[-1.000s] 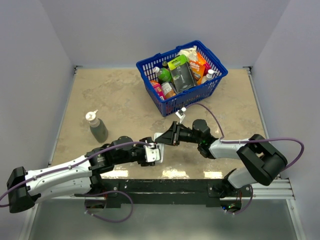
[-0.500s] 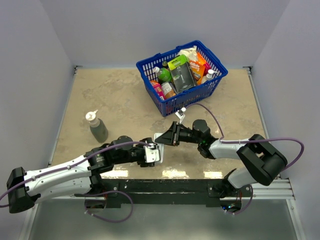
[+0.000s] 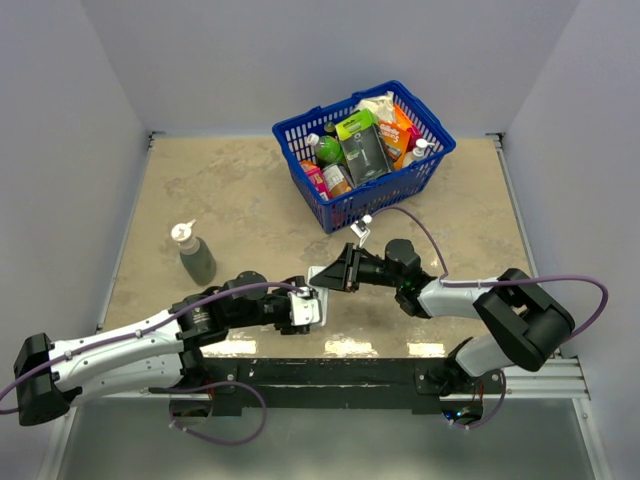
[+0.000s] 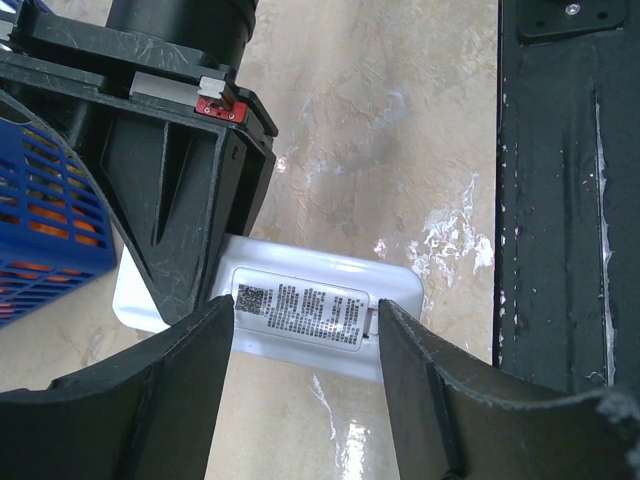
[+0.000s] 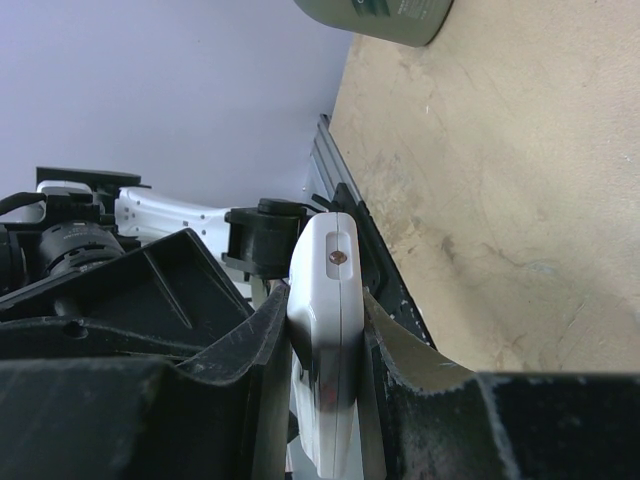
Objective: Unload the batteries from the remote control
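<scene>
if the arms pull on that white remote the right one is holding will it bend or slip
Probably no bending: the remote control looks like a rigid moulded plastic shell. Slipping seems likelier, since its glossy white surface is pinched only by the right tool. It looks light.

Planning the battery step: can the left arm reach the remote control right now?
Probably yes: the left pincer already straddles the remote control, while the right pincer clamps its other end.

remote control [image 5: 326,340]: white, seen end-on, small screw at its tip
right pincer [image 5: 325,350]: dark fingers [image 5: 262,345] pressed on both flat sides of it
counter [image 5: 500,180]: beige, mottled
bottle [image 5: 385,18]: greenish base at top edge
left arm [image 5: 150,215]: white and black, behind
</scene>
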`<action>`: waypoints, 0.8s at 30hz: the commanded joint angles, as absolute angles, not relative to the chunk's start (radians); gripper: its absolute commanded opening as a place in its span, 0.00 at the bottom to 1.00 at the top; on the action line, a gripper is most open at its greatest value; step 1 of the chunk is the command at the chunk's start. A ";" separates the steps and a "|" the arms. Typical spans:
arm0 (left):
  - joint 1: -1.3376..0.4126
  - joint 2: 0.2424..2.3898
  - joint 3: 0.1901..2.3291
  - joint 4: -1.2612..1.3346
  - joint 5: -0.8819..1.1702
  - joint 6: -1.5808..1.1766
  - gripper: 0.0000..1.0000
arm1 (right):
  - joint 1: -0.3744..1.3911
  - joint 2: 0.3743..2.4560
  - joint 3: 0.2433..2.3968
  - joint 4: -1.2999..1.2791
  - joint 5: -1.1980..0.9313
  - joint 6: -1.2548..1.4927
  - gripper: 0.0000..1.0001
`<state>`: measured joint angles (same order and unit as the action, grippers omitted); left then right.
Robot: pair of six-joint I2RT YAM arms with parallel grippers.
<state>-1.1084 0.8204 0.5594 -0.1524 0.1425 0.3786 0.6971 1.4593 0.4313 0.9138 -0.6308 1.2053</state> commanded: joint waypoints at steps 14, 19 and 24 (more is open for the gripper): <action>-1.115 0.845 0.583 -0.150 0.089 0.425 0.63 | 0.695 1.419 0.430 0.979 -0.653 1.223 0.00; -1.115 0.865 0.591 -0.147 0.060 0.463 0.63 | 0.696 1.423 0.430 0.980 -0.657 1.223 0.00; -1.115 0.888 0.606 -0.143 0.035 0.488 0.62 | 0.696 1.428 0.420 1.000 -0.657 1.233 0.00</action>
<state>-1.1160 0.8696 0.5705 -0.1539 0.1036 0.4316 0.6903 1.4574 0.4187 0.9131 -0.6189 1.1965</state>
